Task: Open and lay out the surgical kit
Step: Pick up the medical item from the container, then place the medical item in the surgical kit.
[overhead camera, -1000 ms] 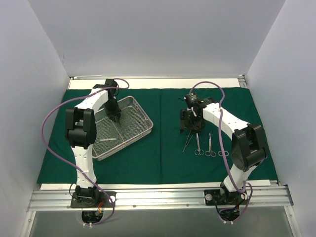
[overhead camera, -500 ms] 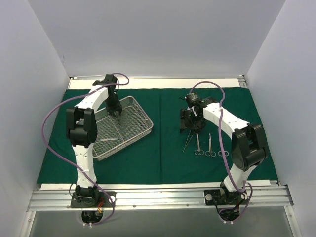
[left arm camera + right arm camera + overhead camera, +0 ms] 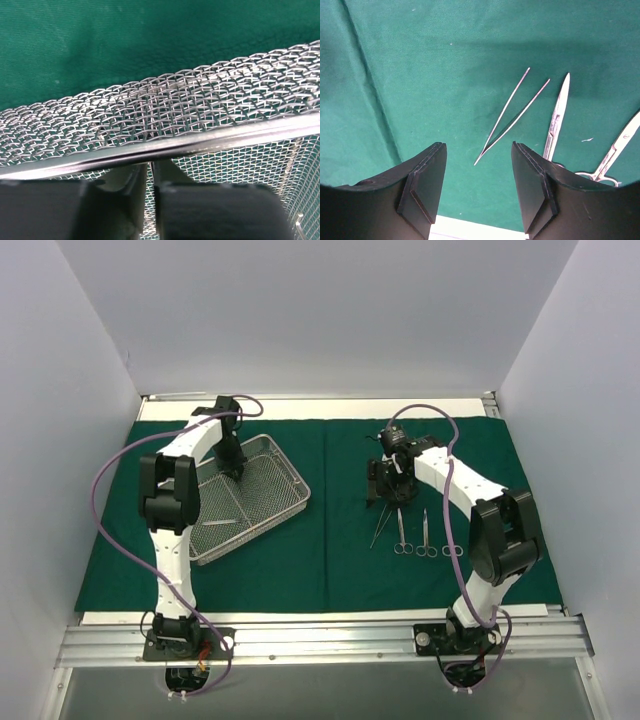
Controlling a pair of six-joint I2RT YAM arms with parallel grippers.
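Observation:
The dark green cloth [image 3: 330,540] lies spread over the table. The silver wire-mesh tray [image 3: 298,502] sits on its left half with one slim instrument [image 3: 220,523] inside. My left gripper [image 3: 232,462] is at the tray's far rim; in the left wrist view the gripper [image 3: 150,167] is shut beside the rim [image 3: 200,142]. My right gripper [image 3: 390,490] hangs open and empty over the cloth, just behind the forceps [image 3: 512,117]. Scissors [image 3: 556,117] and another ring-handled instrument [image 3: 615,152] lie beside them.
The laid-out instruments [image 3: 412,532] form a row on the cloth's right half, in front of my right gripper. The white table edge [image 3: 470,230] shows behind the right fingers. White walls close in the left, back and right sides.
My left gripper moved from over the tray's inside to its far rim and is now shut beside it. The right arm and the instruments barely moved.

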